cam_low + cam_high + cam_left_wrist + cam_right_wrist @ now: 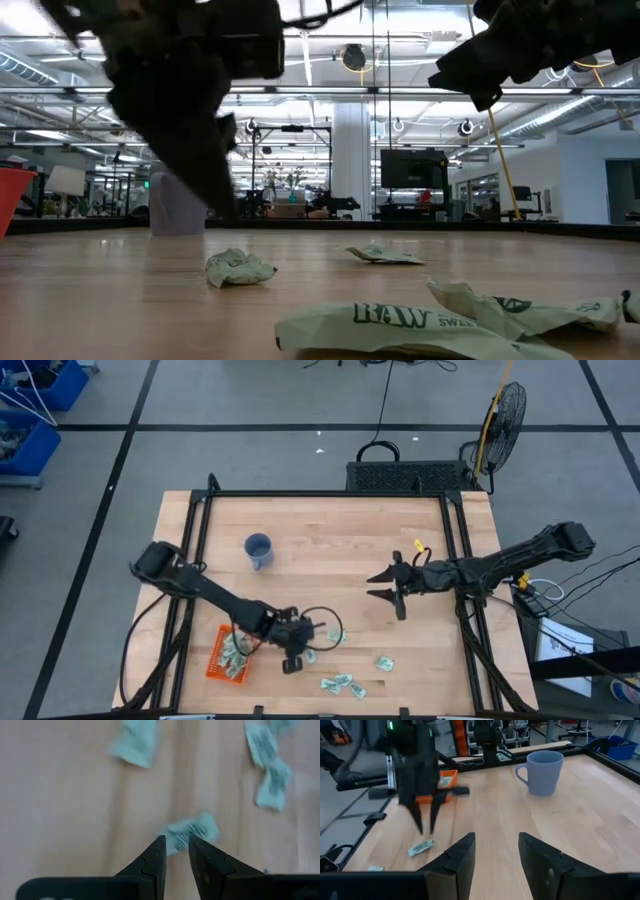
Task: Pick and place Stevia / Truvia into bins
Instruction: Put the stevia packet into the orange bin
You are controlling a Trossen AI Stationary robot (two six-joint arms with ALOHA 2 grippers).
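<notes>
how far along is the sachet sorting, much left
Partly done. Several sachets already lie in the orange basket. In hand: the left hand hangs with its fingers slightly apart just over one sachet on the table, not yet gripping it. Left: at least five more loose sachets, such as the cluster near the front edge. The right hand waits open and empty over the middle of the table.

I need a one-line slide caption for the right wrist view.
Open left gripper poised above a sachet near the orange basket.
</notes>
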